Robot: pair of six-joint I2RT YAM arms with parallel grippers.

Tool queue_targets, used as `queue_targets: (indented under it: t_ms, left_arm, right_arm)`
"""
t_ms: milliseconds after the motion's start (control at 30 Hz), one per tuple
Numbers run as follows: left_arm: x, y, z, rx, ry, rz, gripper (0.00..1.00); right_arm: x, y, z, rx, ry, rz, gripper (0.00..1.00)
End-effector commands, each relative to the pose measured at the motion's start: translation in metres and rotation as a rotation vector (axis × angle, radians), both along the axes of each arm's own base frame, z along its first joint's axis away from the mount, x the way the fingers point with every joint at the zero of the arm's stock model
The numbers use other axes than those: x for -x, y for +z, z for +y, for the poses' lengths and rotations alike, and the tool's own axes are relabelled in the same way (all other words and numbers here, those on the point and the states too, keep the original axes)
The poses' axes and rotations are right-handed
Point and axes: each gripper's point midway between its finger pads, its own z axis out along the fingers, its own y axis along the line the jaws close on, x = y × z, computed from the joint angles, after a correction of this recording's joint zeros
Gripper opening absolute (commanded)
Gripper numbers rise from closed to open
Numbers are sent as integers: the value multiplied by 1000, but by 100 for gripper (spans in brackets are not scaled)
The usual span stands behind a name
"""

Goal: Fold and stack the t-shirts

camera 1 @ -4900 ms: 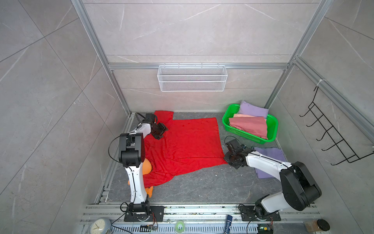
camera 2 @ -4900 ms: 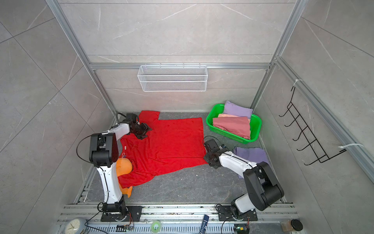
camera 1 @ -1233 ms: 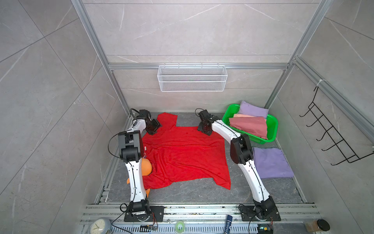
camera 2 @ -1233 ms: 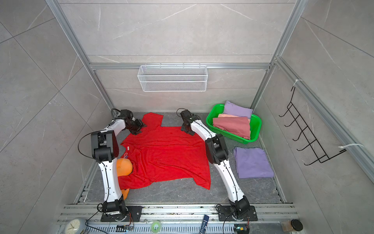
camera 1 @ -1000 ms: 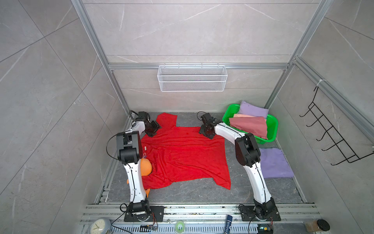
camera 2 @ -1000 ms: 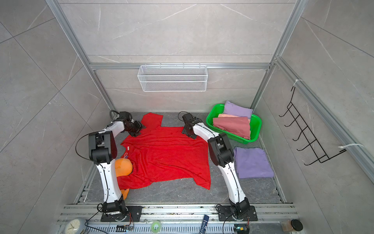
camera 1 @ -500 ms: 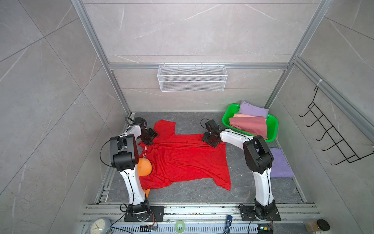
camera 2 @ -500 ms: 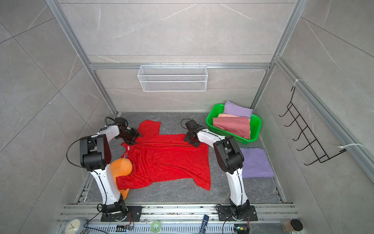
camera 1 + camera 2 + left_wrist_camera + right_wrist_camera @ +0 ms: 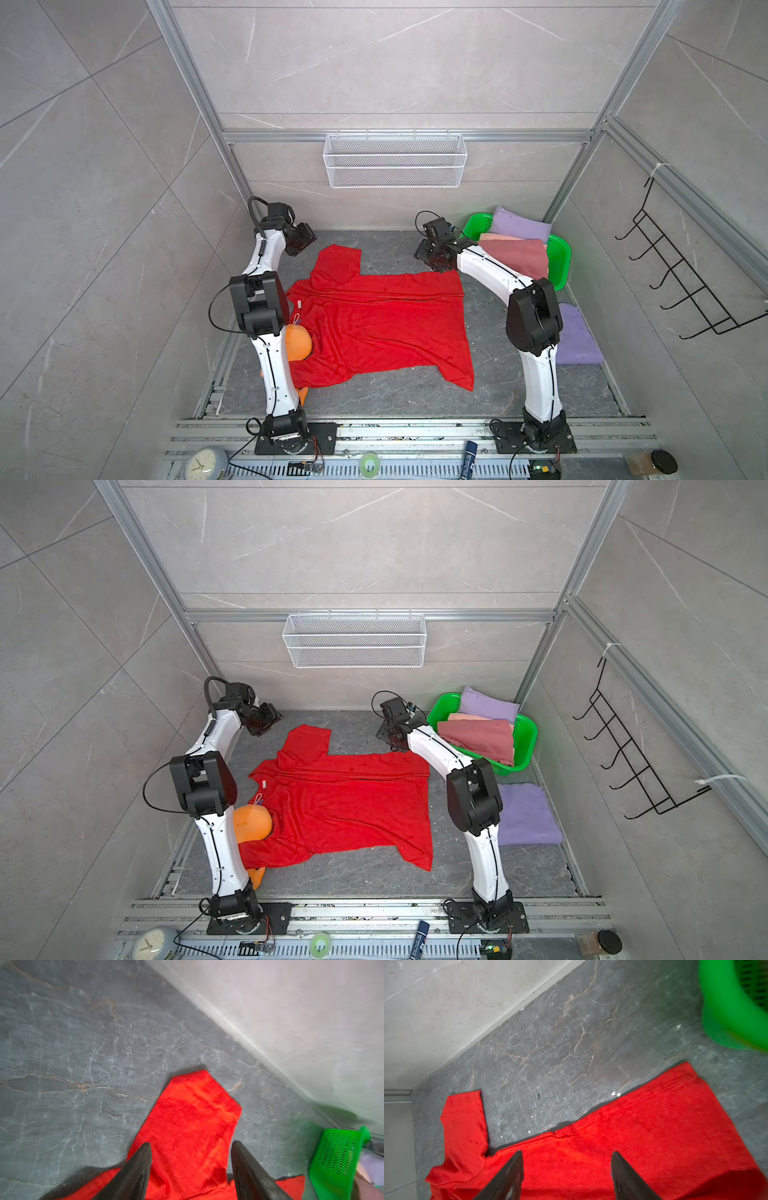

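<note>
Grey stone-look panels walled in a dark marbled table. Most of it was taken up by the red t-shirt, which lay spread flat in the middle in both top views, its collar towards the left arm and its far sleeve pointing at the back wall. A long crease ran across its far side, so a first lengthwise fold looked begun at most, with sleeves and hem not yet folded in. At the back right stood the green basket, holding a lavender shirt, a dusty-rose shirt and a peach shirt, none of them dealt with by the look of it. In front of the basket a folded lavender t-shirt lay alone on the table, the only piece that seemed finished, so the stack had one layer and four shirts were left. The orange plush toy sat against the red shirt's near sleeve. The left gripper hung over the far sleeve, jaws apart and empty. The right gripper hung over the body's far edge, likewise apart and holding nothing.
</note>
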Motion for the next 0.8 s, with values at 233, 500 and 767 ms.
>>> queue_targets:
  t_ms: [233,500,767]
  left_arm:
    - [-29,-40,-5,-22,-30,27,65]
    - [-33,-71,-15,24,2,70,64]
    - [-38,-88,-31,62,-10,79,61]
  right_arm:
    - [9,-28,-37,132,-70,104,69]
    - [23,-31,-63,205,-110,168,71]
    - [13,-51,-89,274,-154,187,72]
